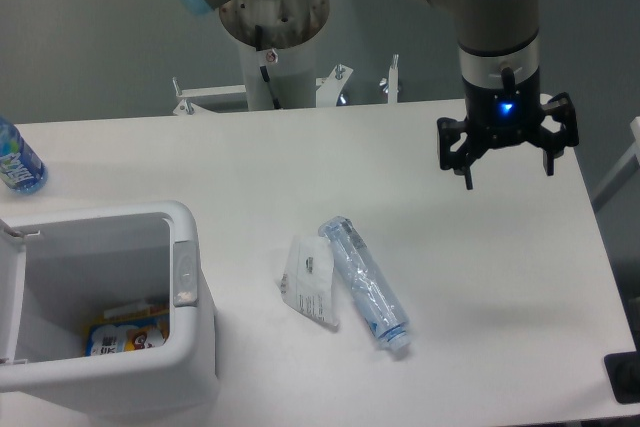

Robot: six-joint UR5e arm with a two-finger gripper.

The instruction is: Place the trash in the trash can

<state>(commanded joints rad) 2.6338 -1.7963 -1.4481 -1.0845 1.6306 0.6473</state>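
Above the table's [500, 277] far right side, your gripper [507, 172] hangs with its fingers spread wide and nothing between them. Well apart from it, toward the middle, you have the crushed clear bottle [366, 282] lying flat with the white packet [312, 280] touching its left side, and the trash can [182, 277] stands open at the near left, a blue-labelled bottle [17, 160] behind it

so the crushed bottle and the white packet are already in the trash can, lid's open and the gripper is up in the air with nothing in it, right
Not quite. The camera view shows the crushed clear bottle and the white packet lying on the table, side by side, right of the trash can. The rest holds: the lid is open and the gripper hangs above the table, open and empty.
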